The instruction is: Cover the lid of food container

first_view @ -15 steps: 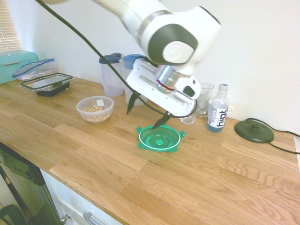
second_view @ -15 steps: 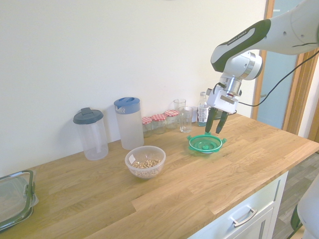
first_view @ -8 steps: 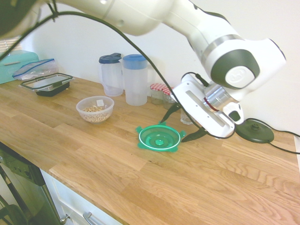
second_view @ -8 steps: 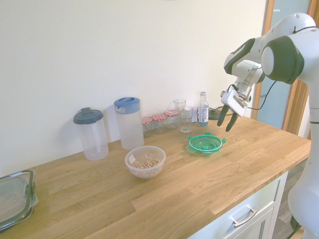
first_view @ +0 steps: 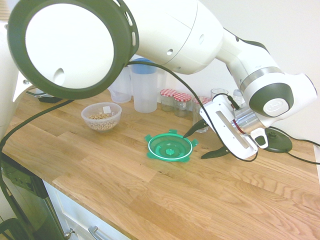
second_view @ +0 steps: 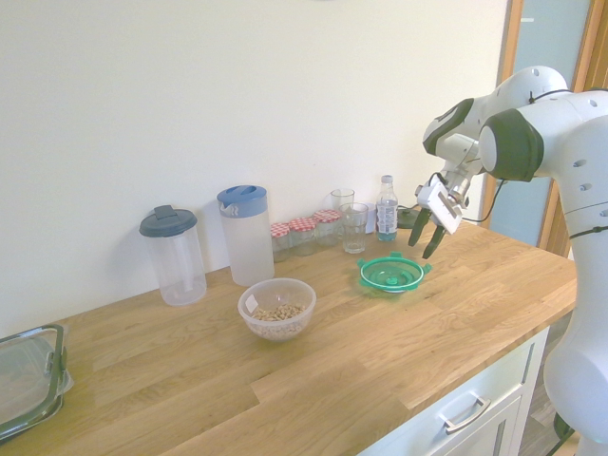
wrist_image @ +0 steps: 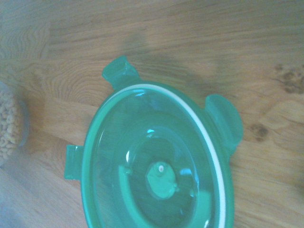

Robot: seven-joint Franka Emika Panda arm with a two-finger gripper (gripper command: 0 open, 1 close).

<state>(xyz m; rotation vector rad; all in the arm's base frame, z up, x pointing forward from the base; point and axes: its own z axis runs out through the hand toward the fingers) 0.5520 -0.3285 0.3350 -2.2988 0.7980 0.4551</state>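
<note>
Jaws spread wide and empty, the gripper [first_view: 202, 138] hangs tilted just above the table [first_view: 210, 200], beside the green lid's [first_view: 170, 147] rim on the side away from the food container [first_view: 101, 116]; the lid lies flat, well apart from that bowl

two lidded jugs [second_view: 209, 239] – red-capped jars [second_view: 302, 235], glasses [second_view: 349, 226], water bottle [second_view: 386, 208] by wall

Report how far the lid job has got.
Nothing finished yet. The green lid lies flat on the worktop, apart from the bowl of grain, which stands uncovered. In hand: the gripper hangs open beside the lid, not touching it. Left: grasp the lid, carry it over, set it on the bowl.
</note>
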